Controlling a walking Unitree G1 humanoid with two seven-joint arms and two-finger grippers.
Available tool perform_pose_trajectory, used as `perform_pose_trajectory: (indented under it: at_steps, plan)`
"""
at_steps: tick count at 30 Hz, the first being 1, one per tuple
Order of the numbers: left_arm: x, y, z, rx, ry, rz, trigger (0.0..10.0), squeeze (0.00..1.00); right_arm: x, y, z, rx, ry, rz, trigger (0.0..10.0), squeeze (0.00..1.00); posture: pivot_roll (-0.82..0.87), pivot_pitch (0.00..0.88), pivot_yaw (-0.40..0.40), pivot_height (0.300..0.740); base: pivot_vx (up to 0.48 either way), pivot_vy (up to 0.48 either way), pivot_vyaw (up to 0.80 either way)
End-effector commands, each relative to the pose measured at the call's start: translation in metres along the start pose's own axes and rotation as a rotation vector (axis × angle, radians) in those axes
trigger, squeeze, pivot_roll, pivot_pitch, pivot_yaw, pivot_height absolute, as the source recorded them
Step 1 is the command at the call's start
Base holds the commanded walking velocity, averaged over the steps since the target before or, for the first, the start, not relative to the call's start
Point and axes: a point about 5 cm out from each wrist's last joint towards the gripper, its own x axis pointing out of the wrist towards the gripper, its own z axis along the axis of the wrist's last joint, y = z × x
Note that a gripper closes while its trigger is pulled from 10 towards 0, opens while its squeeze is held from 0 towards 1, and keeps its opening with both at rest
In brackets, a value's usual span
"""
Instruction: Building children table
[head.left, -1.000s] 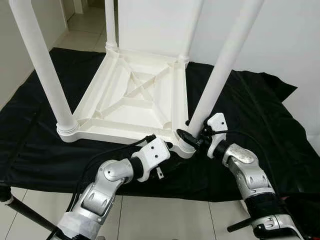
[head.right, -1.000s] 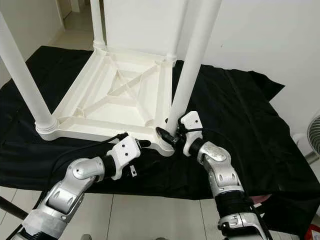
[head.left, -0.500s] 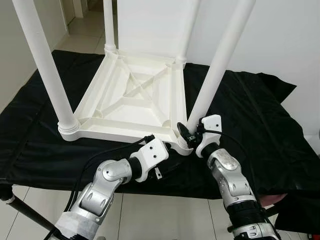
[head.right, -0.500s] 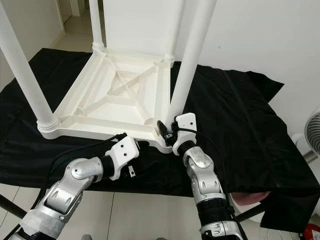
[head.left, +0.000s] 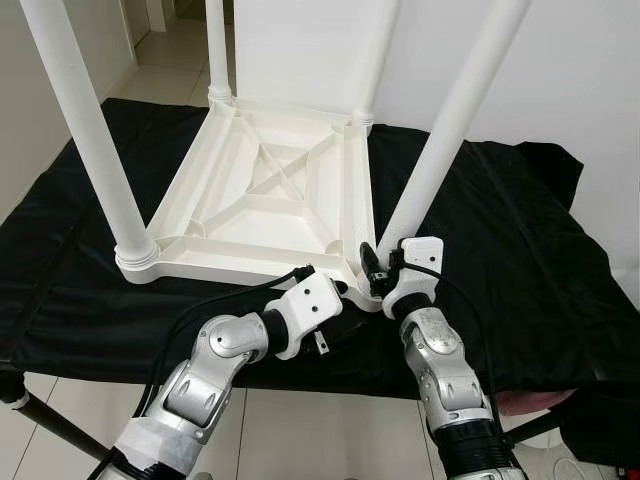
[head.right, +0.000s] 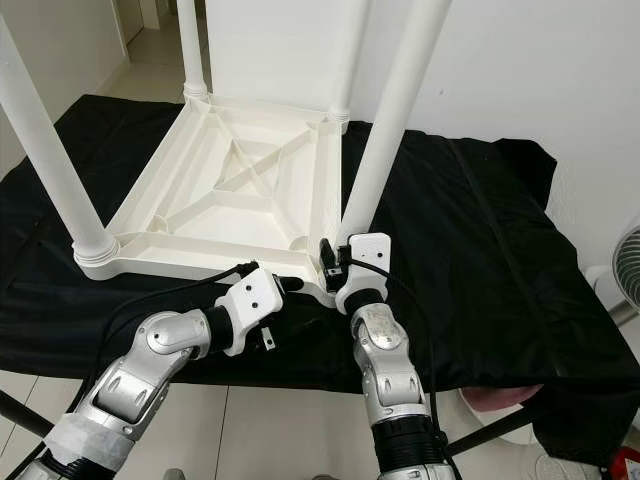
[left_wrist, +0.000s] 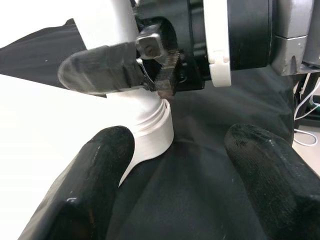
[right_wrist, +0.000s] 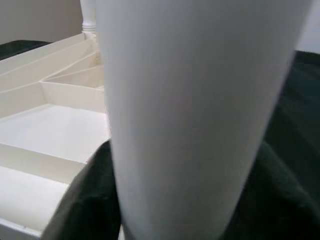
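Note:
A white plastic children's table (head.left: 262, 205) lies upside down on a black cloth (head.left: 520, 250), with its legs pointing up. My right gripper (head.left: 375, 272) is shut on the base of the near-right leg (head.left: 450, 125), just above its collar. In the right wrist view that leg (right_wrist: 200, 100) stands between the dark fingers (right_wrist: 85, 200). My left gripper (head.left: 342, 305) is open and low at the same table corner. Its fingers (left_wrist: 95, 170) are short of the leg's collar (left_wrist: 152, 132), with nothing between them.
The cloth covers a low platform whose front edge is just before me, with white floor tiles (head.left: 330, 430) below. A white wall stands to the right, and a fan (head.right: 628, 270) shows at the right edge. A black pole (head.left: 50, 425) crosses the lower left.
My right arm has swung in toward the middle, so the forearm now stands nearly straight below the gripper, which stays on the leg base. The left arm has barely moved.

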Motion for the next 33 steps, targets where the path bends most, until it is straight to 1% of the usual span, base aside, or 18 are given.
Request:
perform_pose_trajectory:
  at_steps: [1,4,5,11,14,17,19,20,22,25,27,29,30,31,32,33]
  plan:
    - [0.003,0.005,0.002,0.006,-0.003,0.061,10.0,0.00,-0.002,-0.005,-0.005,0.009,0.025,-0.014,10.0,1.00,0.01,0.023,-0.082,0.740,0.000,0.000,0.00]
    - [0.003,0.013,0.003,0.019,-0.004,0.112,10.0,0.00,-0.005,-0.009,-0.006,0.009,0.023,-0.009,10.0,1.00,0.02,0.022,-0.087,0.740,0.000,0.000,0.00]
    - [0.002,0.015,0.003,0.019,-0.005,0.121,10.0,0.00,-0.006,-0.007,-0.007,0.005,0.022,0.006,10.0,0.00,0.02,0.019,-0.085,0.740,0.000,0.000,0.00]
    - [-0.001,0.022,0.003,0.028,0.001,0.156,10.0,0.00,-0.013,0.000,-0.009,0.004,0.005,0.044,10.0,0.00,0.02,0.016,-0.083,0.740,0.000,0.000,0.00]
    - [-0.001,0.025,0.002,0.045,0.013,0.169,10.0,0.00,-0.019,0.000,-0.010,-0.006,-0.003,0.058,10.0,0.00,0.02,0.016,-0.086,0.740,0.000,0.000,0.00]
    - [-0.001,0.026,0.001,0.050,0.015,0.171,10.0,0.00,-0.021,0.000,-0.011,-0.014,-0.005,0.063,10.0,0.00,0.02,0.015,-0.086,0.740,0.000,0.000,0.00]
    - [-0.002,0.027,0.001,0.052,0.011,0.171,10.0,0.00,-0.026,-0.002,-0.010,-0.025,-0.021,0.071,10.0,0.00,0.02,0.014,-0.084,0.740,0.000,0.000,0.00]
    - [-0.002,0.028,0.001,0.051,0.009,0.172,10.0,0.00,-0.031,-0.006,-0.009,-0.038,-0.044,0.074,10.0,0.00,0.01,0.014,-0.083,0.740,0.000,0.000,0.00]
    - [-0.002,0.029,0.000,0.051,0.010,0.173,10.0,0.00,-0.034,-0.007,-0.009,-0.042,-0.051,0.077,10.0,0.00,0.01,0.014,-0.083,0.740,0.000,0.000,0.00]
    - [-0.005,0.031,0.001,0.051,-0.001,0.184,10.0,0.00,-0.042,-0.012,-0.008,-0.047,-0.070,0.069,10.0,0.00,0.00,0.016,-0.082,0.740,0.000,0.000,0.00]
    - [-0.006,0.033,0.001,0.049,-0.003,0.189,10.0,0.00,-0.045,-0.013,-0.007,-0.047,-0.078,0.067,10.0,0.00,0.00,0.017,-0.081,0.740,0.000,0.000,0.00]
    - [-0.007,0.035,-0.001,0.050,0.000,0.188,10.0,0.00,-0.054,-0.013,-0.008,-0.046,-0.075,0.081,10.0,0.00,0.00,0.021,-0.078,0.740,0.000,0.000,0.00]
    - [-0.007,0.035,-0.001,0.050,0.000,0.188,10.0,0.00,-0.054,-0.013,-0.008,-0.046,-0.075,0.081,10.0,0.00,0.00,0.021,-0.078,0.740,0.000,0.000,0.00]
    - [-0.009,0.038,-0.002,0.059,0.008,0.184,10.0,0.00,-0.062,-0.013,-0.011,-0.052,-0.058,0.110,10.0,0.00,0.00,0.025,-0.072,0.740,0.000,0.000,0.00]
    - [-0.009,0.038,-0.002,0.059,0.008,0.184,10.0,0.00,-0.062,-0.013,-0.011,-0.052,-0.058,0.110,10.0,0.00,0.00,0.025,-0.072,0.740,0.000,0.000,0.00]
    - [-0.010,0.040,-0.003,0.065,0.012,0.182,10.0,0.00,-0.066,-0.012,-0.013,-0.056,-0.047,0.128,10.0,0.00,0.00,0.025,-0.072,0.740,0.000,0.000,0.00]
